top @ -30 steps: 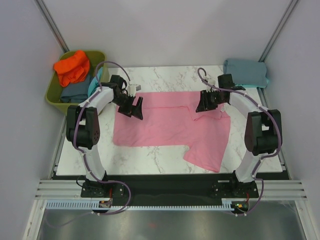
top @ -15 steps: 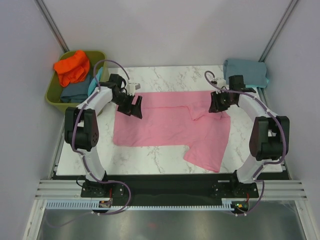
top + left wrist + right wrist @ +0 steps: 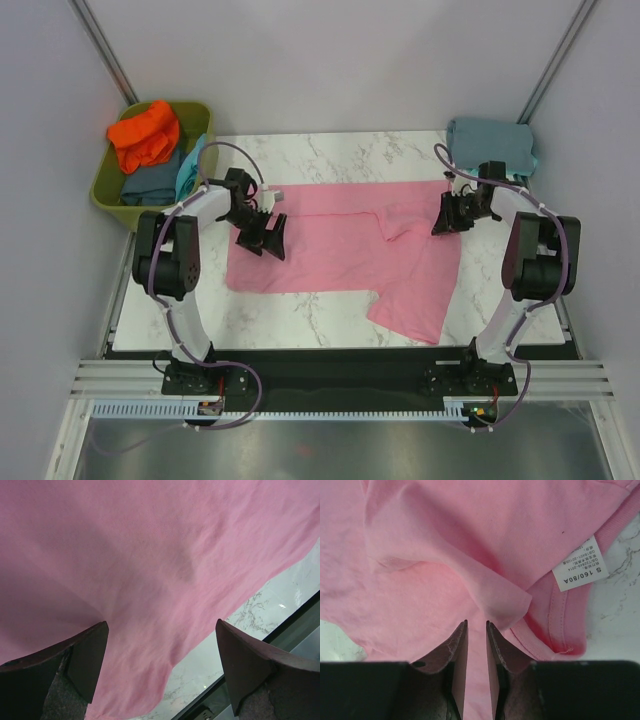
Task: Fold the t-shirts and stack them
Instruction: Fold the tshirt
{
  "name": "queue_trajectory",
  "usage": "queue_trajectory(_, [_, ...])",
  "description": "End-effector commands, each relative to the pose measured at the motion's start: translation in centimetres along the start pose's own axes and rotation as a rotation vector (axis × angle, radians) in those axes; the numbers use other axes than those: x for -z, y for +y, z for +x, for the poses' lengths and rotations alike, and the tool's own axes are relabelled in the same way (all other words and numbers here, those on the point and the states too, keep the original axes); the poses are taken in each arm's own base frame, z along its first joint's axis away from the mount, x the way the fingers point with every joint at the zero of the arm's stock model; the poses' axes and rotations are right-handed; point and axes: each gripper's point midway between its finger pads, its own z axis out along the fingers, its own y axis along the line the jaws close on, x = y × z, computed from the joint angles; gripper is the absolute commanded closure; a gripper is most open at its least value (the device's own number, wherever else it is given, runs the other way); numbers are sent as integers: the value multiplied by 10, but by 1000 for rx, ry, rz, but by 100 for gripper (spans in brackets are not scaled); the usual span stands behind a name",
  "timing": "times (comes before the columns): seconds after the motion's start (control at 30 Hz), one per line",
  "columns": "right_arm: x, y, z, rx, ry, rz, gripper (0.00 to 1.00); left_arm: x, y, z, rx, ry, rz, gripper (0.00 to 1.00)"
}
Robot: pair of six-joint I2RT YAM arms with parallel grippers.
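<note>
At far left an olive-green tub (image 3: pixel 103 195) holds a crumpled orange t-shirt (image 3: pixel 143 133) on a slate-blue one (image 3: pixel 150 183), with a turquoise one (image 3: pixel 190 168) draped over its right rim; how many more lie under them is hidden. The left gripper (image 3: pixel 262 240) hangs over the left part of the pink t-shirt (image 3: pixel 340 250), which lies spread on the marble table (image 3: pixel 300 310), one sleeve reaching toward the near edge. Only the left wrist view shows its fingers (image 3: pixel 85 655) spread wide, with nothing between them. At the shirt's right edge, the right gripper (image 3: pixel 447 222) is too small overhead to read. Its wrist view shows fingers (image 3: pixel 457 645) drawn narrow at a cloth fold beside the white neck label (image 3: pixel 581 562); whether they pinch fabric I cannot tell. A folded grey-blue t-shirt (image 3: pixel 490 145) sits at the far right corner.
</note>
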Motion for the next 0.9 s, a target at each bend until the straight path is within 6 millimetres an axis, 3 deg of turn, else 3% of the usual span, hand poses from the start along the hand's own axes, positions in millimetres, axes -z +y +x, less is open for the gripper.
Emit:
queue_trajectory(0.0, [2,1,-15,26,-32,-33,71,-7,-4,0,-13,12,25,5])
queue_trajectory(0.43, [5,-15,-6,13,-1,-5,70,-16,-9,-7,-37,26,32,5])
queue_trajectory(0.77, [-11,-23,6,-24,43,-12,70,-18,-7,-13,-73,19,40,8])
queue_trajectory(0.87, [-11,-22,5,-30,44,-18,80,-17,-7,-12,-71,17,41,8])
